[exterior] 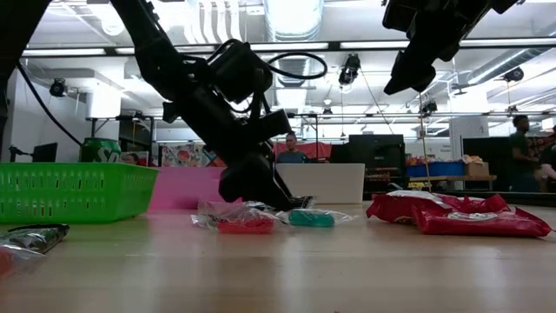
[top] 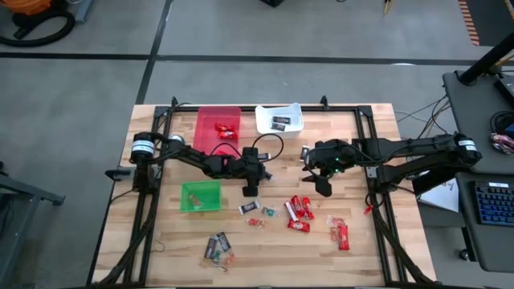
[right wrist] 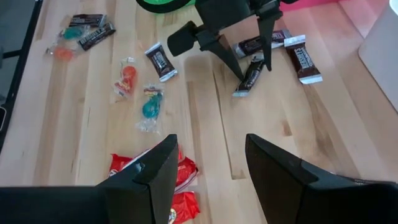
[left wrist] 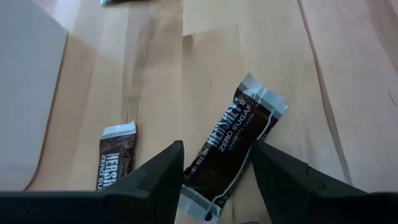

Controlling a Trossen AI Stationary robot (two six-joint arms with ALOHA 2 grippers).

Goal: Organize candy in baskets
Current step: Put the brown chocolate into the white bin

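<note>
Red basket (top: 210, 120) held red bars; white basket (top: 279, 118), beside it, dark bar; green basket (top: 200, 196) empty. My left gripper (left wrist: 214, 177) gaped astride dark Hershey's bar (left wrist: 231, 144), ungripped.

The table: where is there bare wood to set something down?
Free: the strip of table right of the white basket, the near left corner below the green basket, and the near right corner. Crowded: the middle, where the left gripper straddles a dark bar, and the red bars in front.

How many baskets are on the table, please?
3. In the high view, the red basket is at the table's top edge, the white basket right of it, the green basket below the red one. None seems hidden.
</note>
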